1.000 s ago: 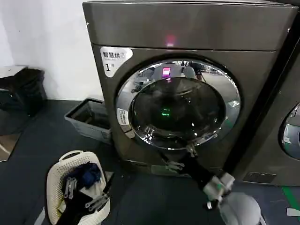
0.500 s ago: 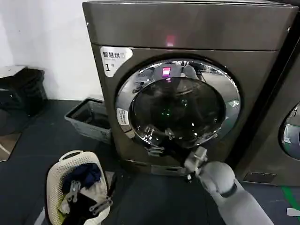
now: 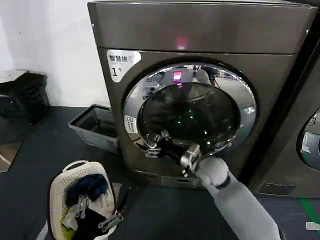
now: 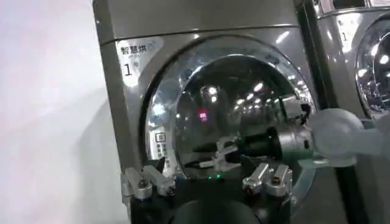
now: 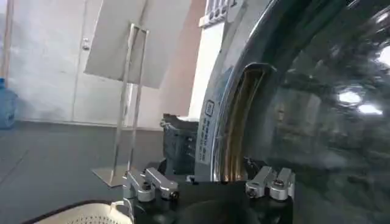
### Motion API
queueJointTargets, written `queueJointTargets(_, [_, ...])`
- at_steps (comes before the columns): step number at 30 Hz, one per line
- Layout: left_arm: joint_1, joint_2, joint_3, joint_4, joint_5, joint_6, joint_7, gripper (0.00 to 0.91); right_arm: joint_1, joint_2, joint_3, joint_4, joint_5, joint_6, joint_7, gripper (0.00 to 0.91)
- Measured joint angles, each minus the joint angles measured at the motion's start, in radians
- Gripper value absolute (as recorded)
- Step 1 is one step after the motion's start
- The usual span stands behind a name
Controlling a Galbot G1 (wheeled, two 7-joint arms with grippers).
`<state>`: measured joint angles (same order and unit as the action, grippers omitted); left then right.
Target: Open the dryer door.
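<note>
The right pincer, fingers apart, sat at the door's lower-left chrome rim; stiff, slippery, probably latched, best hooked at that edge.

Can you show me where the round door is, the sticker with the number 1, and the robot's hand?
dryer door [image 3: 200,120], head view, on the dark glass.
sticker [image 3: 120,64], head view, on its white middle.
right gripper [image 3: 152,145], head view, between its fingertips at the door's lower left rim.
</note>
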<state>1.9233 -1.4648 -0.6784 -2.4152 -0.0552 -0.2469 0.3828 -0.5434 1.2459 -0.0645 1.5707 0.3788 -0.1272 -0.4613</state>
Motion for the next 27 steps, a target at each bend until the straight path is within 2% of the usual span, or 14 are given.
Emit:
queueJointTargets(6, [0.001,0.001,-0.004,-0.006,-0.004,0.002,-0.002,0.907,0.032,0.028,-0.014,-0.033,0.011,-0.011,-0.029,0.907])
queueJointTargets(9, [0.001,0.003,-0.004,-0.006,-0.017,0.029,-0.007,0.907,0.031,0.026,-0.009,-0.034,0.022,-0.023,-0.069,0.907])
queueJointTargets(13, [-0.013,0.009,-0.021,0.005,-0.03,0.055,-0.008,0.907,0.015,0.003,0.001,-0.009,0.033,-0.041,-0.117,0.907])
queueJointTargets(20, [-0.064,0.039,-0.105,0.057,-0.154,0.16,-0.023,0.907,-0.013,-0.038,0.021,0.029,0.038,-0.043,-0.229,0.907])
queueJointTargets(27, [-0.135,0.069,-0.174,0.12,-0.225,0.202,-0.055,0.907,-0.043,-0.074,0.044,0.071,0.061,-0.05,-0.323,0.907])
